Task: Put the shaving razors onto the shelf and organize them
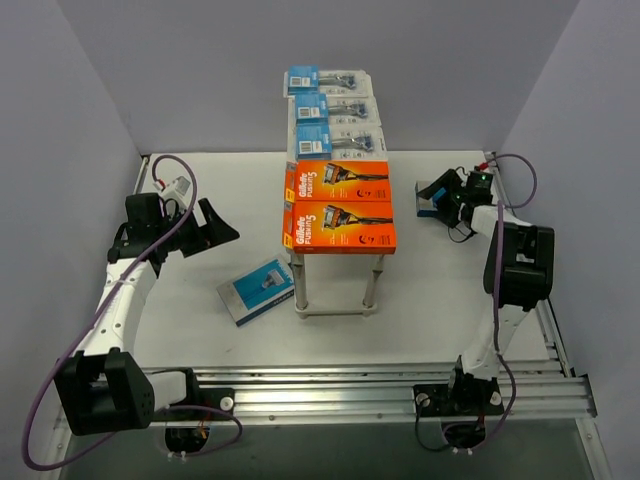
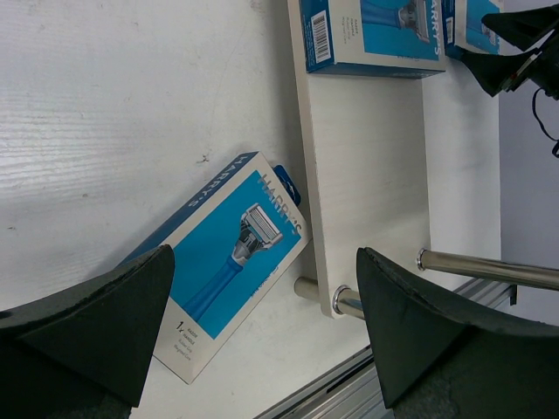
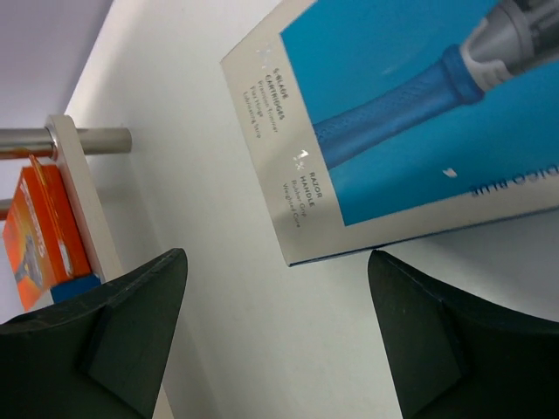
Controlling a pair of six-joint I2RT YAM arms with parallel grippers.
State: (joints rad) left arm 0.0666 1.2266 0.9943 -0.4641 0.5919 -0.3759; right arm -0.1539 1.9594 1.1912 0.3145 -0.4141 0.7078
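While left gripper (image 1: 218, 224) and right gripper (image 1: 430, 197) gape unladen, one blue box (image 2: 227, 262) lies at the shelf (image 2: 367, 175) edge.

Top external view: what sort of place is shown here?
Probably a robot test cell, not a real shop: plain walls enclose a white table, robot arms stand on a metal rail, and razor packs line a small shelf.

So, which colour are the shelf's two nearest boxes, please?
The flat boxes are orange, clearest in top external view.

Shelf (image 2: 367, 175) pale wood-grain, matt — legs (image 2: 489, 266) shiny metal.
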